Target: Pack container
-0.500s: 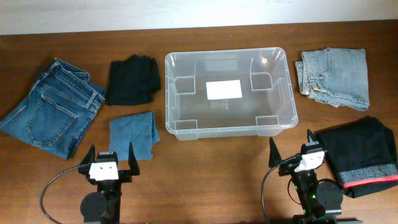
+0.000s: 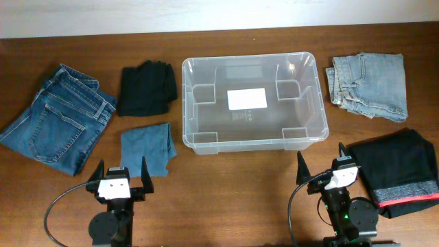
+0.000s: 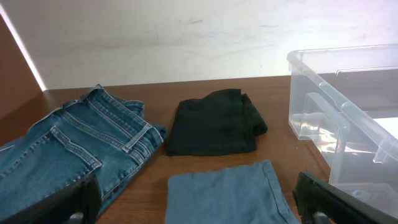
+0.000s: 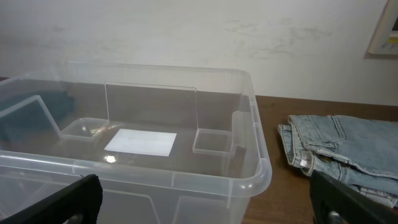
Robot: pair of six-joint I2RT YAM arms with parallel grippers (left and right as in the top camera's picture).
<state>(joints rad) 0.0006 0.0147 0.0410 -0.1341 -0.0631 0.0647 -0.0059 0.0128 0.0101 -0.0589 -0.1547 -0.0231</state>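
From overhead, we see the container (image 2: 186,103) at the middle of the table (image 2: 226,185), toward its far side, with a white label (image 2: 246,99) on its floor. Left of it lie a black cloth (image 2: 146,88) and, nearer, a folded blue cloth (image 2: 145,147). Dark jeans (image 2: 55,120) are spread at the far left. Right of the container lie pale jeans (image 2: 369,86), with a black banded garment (image 2: 398,171) nearer. The left gripper (image 2: 123,165) stands at the near edge just beside the blue cloth, its fingers wide and holding nothing. The right gripper (image 2: 320,154) stands near the container's near right corner, likewise spread wide and holding nothing.

From the left wrist, we look across the blue cloth to the black cloth, with the dark jeans at left and the container's left end at right. The fingers (image 3: 68,202) sit far apart at the bottom corners.

From the right wrist, we face the container's near wall, with the label inside and the pale jeans beyond at right. The fingertips (image 4: 56,202) show wide apart at the bottom corners.
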